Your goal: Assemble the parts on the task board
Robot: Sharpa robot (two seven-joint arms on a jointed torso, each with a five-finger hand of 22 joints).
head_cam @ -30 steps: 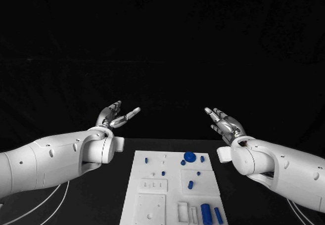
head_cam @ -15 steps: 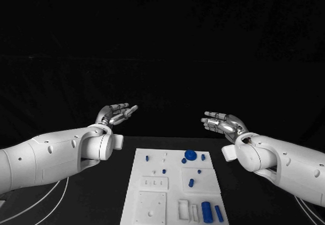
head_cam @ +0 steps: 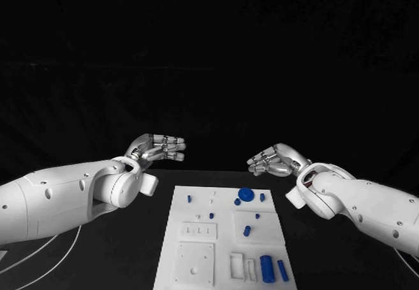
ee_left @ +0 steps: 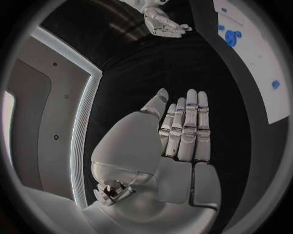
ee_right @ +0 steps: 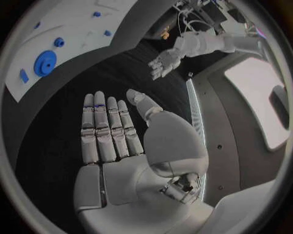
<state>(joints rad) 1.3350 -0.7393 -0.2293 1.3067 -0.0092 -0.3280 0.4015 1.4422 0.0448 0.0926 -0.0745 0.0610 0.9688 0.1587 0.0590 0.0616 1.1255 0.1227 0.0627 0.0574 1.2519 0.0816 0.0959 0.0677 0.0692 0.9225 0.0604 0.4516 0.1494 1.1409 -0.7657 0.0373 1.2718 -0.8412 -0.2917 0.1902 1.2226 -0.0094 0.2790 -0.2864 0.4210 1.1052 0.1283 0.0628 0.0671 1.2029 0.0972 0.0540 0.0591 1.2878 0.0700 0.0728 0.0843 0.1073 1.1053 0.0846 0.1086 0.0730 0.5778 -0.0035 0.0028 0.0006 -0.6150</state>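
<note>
From the head camera, the white rectangular task board point(head_cam: 226, 241) lies mid-table. On it are small blue plastic parts: a round disc point(head_cam: 246, 195) near its far edge and a thick cylinder point(head_cam: 267, 269) near its near right corner. The left hand point(head_cam: 161, 148) and right hand point(head_cam: 276, 160) hover beyond the far edge, empty.

Each wrist camera shows its own hand flat, fingers extended, holding nothing: left point(ee_left: 183, 129), right point(ee_right: 110, 129).

The parts are small and crowded; a wide-open reach could knock neighbours.
</note>
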